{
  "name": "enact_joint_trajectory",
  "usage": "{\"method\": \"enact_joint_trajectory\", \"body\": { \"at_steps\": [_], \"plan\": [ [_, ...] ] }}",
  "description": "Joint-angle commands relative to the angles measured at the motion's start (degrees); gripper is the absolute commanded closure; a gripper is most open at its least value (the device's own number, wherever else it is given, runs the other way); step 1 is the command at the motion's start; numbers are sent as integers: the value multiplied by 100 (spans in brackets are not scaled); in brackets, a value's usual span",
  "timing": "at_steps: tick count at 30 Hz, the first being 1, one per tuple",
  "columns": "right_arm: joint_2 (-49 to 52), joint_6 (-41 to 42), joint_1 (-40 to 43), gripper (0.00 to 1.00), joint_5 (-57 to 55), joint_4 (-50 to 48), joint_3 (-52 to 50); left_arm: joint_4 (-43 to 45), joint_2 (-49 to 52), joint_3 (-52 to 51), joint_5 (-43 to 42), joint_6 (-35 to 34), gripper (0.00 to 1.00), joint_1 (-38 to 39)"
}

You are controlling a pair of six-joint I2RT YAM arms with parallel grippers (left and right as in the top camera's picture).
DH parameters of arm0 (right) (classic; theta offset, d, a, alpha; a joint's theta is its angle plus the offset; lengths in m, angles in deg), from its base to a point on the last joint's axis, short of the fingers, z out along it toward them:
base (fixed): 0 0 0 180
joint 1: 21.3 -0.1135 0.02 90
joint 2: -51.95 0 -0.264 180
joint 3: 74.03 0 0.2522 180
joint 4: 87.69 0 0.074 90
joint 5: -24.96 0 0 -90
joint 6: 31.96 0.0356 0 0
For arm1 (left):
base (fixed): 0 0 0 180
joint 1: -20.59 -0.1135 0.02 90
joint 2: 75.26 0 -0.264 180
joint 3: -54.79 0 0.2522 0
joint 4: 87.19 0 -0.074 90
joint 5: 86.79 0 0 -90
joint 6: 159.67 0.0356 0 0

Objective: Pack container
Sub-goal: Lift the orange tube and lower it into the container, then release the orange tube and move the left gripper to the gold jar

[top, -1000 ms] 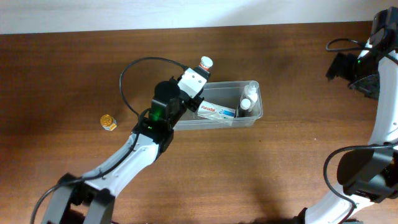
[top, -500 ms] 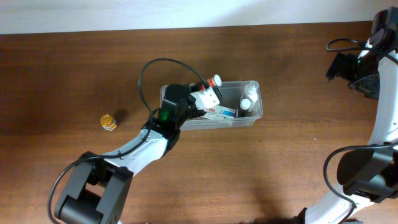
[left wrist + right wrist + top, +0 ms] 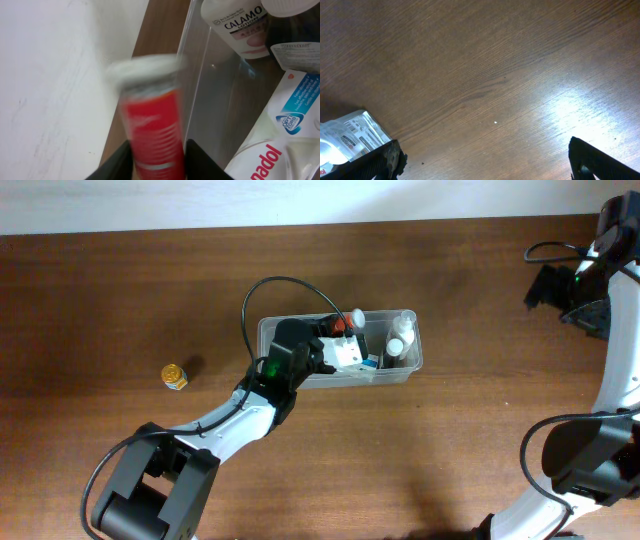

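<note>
The container [image 3: 398, 372] is a clear tub at mid-table. It holds a Panadol box [image 3: 368, 363] and a white calamine lotion bottle [image 3: 400, 342]. My left gripper [image 3: 343, 338] hangs over the tub's middle with a red, white-capped tube [image 3: 352, 320] between its fingers. In the left wrist view the tube [image 3: 152, 125] is smeared with blur, while the tub's wall [image 3: 200, 75], the lotion bottle [image 3: 242, 25] and the box [image 3: 280, 145] are sharp. The left gripper's [image 3: 159, 167] fingers lie close on both sides of the tube. My right gripper [image 3: 485, 155] stands wide open over bare wood.
A small gold-lidded jar [image 3: 175, 376] sits on the table left of the tub. The tub's end shows at the left edge of the right wrist view. The right arm [image 3: 575, 290] is at the far right edge.
My left gripper has lowered the red tube towards the tub. The right arm has not moved.
</note>
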Motion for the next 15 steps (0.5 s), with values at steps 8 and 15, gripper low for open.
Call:
{"method": "enact_joint_trajectory", "body": {
  "at_steps": [8,15],
  "plan": [
    [13,70,-13,2,11,-17,4,55,74,111,-83,-68,47,2],
    [13,70,-13,2,11,-17,4,627,57,111,752,-1766,18,-13]
  ]
}}
